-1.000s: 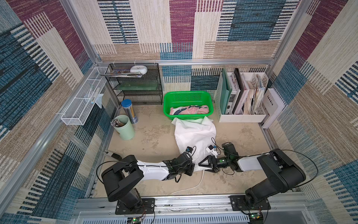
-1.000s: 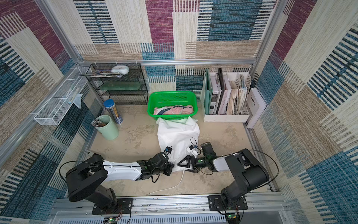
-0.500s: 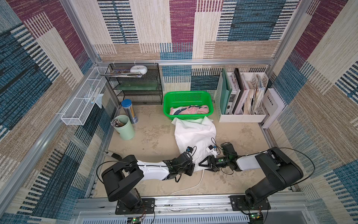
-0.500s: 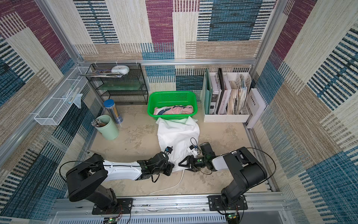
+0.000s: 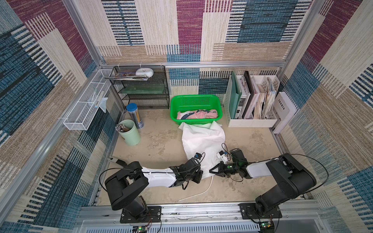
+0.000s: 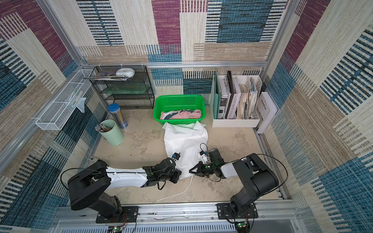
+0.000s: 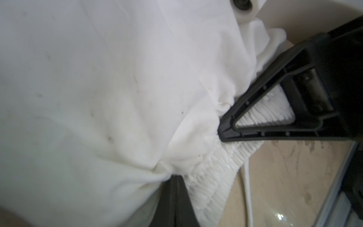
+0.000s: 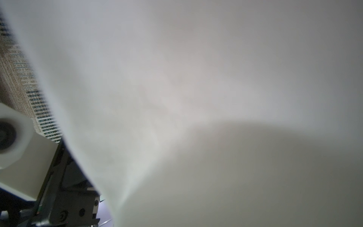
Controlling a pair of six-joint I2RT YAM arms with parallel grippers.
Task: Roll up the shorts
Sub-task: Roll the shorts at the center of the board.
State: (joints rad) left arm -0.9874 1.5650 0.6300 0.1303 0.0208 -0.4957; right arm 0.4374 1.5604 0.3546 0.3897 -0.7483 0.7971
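Both pincers were clamped shut on the white shorts (image 5: 202,141): the left pincer (image 5: 201,175) and right pincer (image 5: 211,171) pinched the elastic waistband (image 7: 212,176) nearest the robot. The cloth lay spread on the bench (image 5: 159,141), while the pink shorts (image 5: 198,115) sat in the green basket (image 5: 193,97). Rolling seemingly had yet to begin; the next move called for turning the waistband over evenly.

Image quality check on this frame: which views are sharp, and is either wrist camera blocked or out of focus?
In both top views: evenly lit and sharp, though the white shorts lose fold detail to brightness. Left wrist view: nearest cloth soft, the right gripper crisp. Right wrist view: almost filled by blurred white cloth, with a soft shadow across part of it.
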